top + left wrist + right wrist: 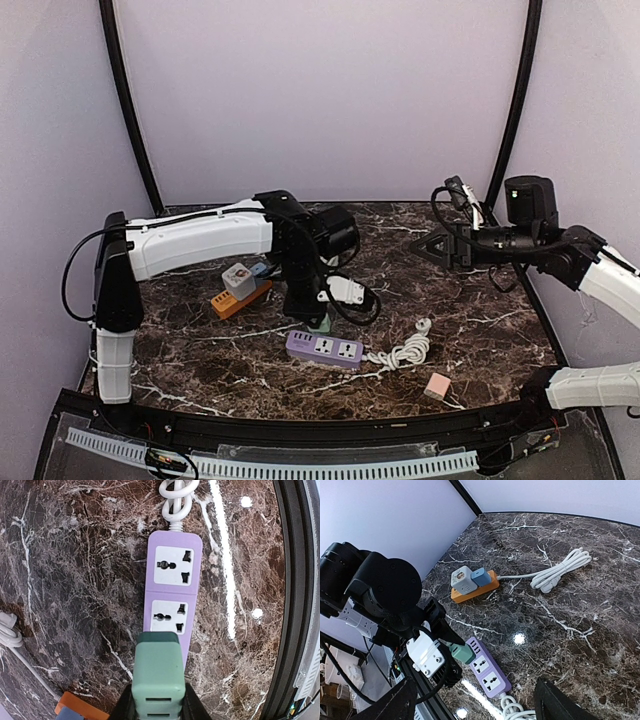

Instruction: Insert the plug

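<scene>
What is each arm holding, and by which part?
The left end effector pinches the mint-green rectangular plug adapter by the sides of its rear end. The right end effector is open, holding nothing.

you've got a dark marble counter, pale lilac walls, black corner poles, light glare on the stone

No legible text, brand, number or sign in any view. Purple power strip: no print resolvable on socket faces. Green plug: casing plain, nothing readable. Orange strip with its adapters: too small to tell any marking.
</scene>
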